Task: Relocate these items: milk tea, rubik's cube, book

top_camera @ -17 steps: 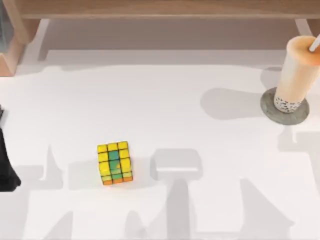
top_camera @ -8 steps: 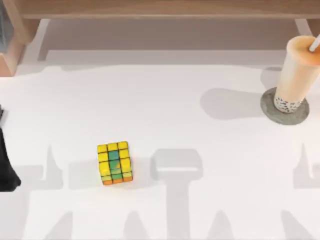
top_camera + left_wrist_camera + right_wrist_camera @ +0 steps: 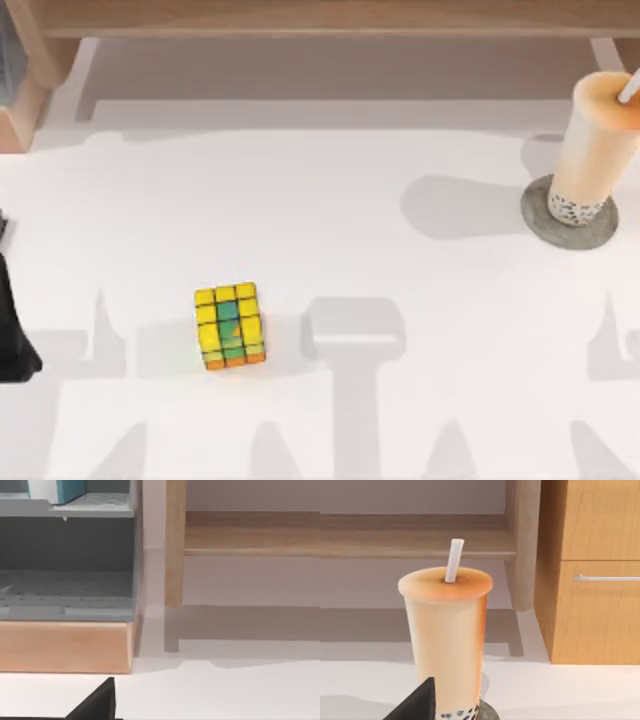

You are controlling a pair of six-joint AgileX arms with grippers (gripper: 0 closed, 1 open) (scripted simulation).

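Note:
The rubik's cube (image 3: pixel 230 325), yellow with a green middle column and an orange lower edge, sits alone on the white table left of centre. At the far right, the milk tea (image 3: pixel 597 140) stands upright on a flat grey disc (image 3: pixel 570 222). Its white straw (image 3: pixel 453 560) sticks up close in front of my right gripper (image 3: pixel 415 704), of which a dark corner shows. A teal and white thing that looks like the book (image 3: pixel 56 490) stands on a grey shelf. A dark corner of my left gripper (image 3: pixel 95 705) shows below it. My left arm (image 3: pixel 12 330) is at the table's left edge.
A wooden shelf unit (image 3: pixel 320 18) runs along the back of the table. A grey-lined wooden cabinet (image 3: pixel 65 645) stands at the back left. A wooden drawer unit with a metal handle (image 3: pixel 607 578) stands beside the milk tea.
Arm shadows on the table's right side have shifted toward the front edge. The cube and the milk tea have not moved.

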